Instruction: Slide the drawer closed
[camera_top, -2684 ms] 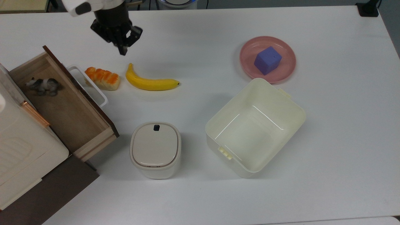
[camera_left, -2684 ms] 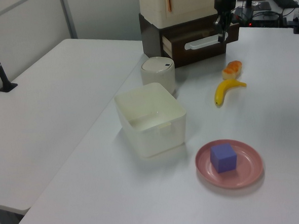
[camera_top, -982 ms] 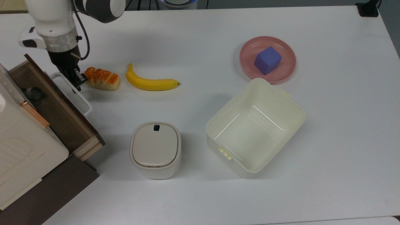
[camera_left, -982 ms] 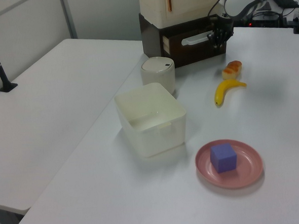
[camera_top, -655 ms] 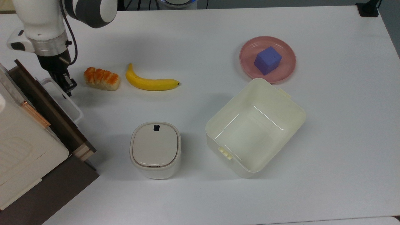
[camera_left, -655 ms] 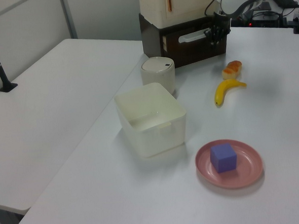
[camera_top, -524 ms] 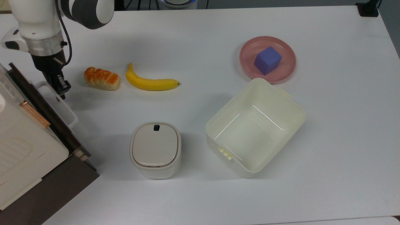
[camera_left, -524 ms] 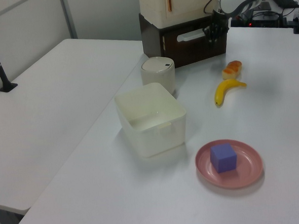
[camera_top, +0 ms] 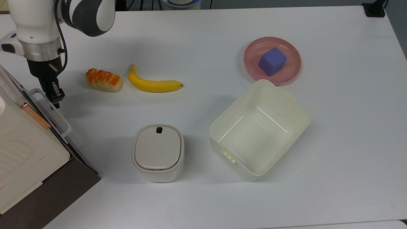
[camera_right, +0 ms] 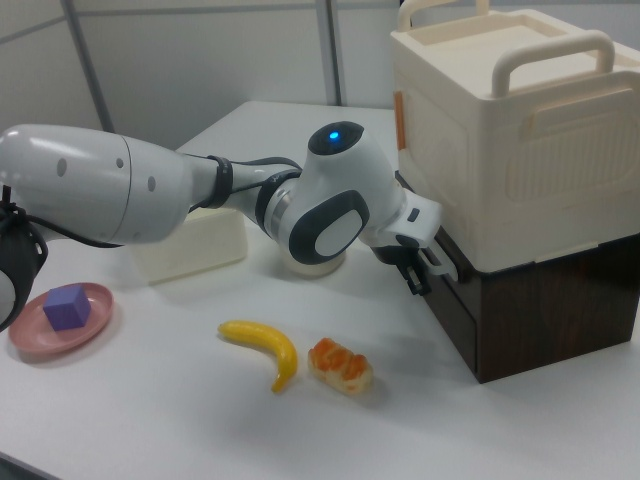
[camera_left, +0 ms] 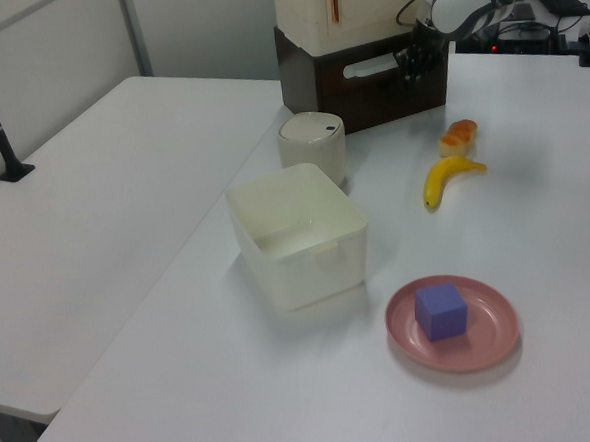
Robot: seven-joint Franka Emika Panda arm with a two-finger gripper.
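The drawer (camera_top: pixel 73 148) sits pushed into the brown cabinet (camera_top: pixel 60 190) at the top view's left, its dark front panel about flush with the cabinet face. Its white loop handle (camera_top: pixel 54 108) sticks out over the table. My gripper (camera_top: pixel 56 95) hangs with its fingers together, tips against the far end of the handle. In the left view the gripper (camera_left: pixel 413 61) is at the right end of the handle (camera_left: pixel 366 67) on the drawer front (camera_left: pixel 387 83). The right view has the gripper (camera_right: pixel 413 280) touching the handle (camera_right: pixel 436 262).
A cream appliance (camera_top: pixel 19 140) with a copper bar tops the cabinet. Bread roll (camera_top: pixel 103 80) and banana (camera_top: pixel 152 84) lie right of the gripper. A lidded canister (camera_top: pixel 158 152), open cream bin (camera_top: pixel 259 128) and pink plate (camera_top: pixel 251 52) with purple cube (camera_top: pixel 272 61) stand further right.
The gripper came down from above the table to the handle and moved toward the cabinet with it. The drawer went from wide open to pushed in, hiding its inside.
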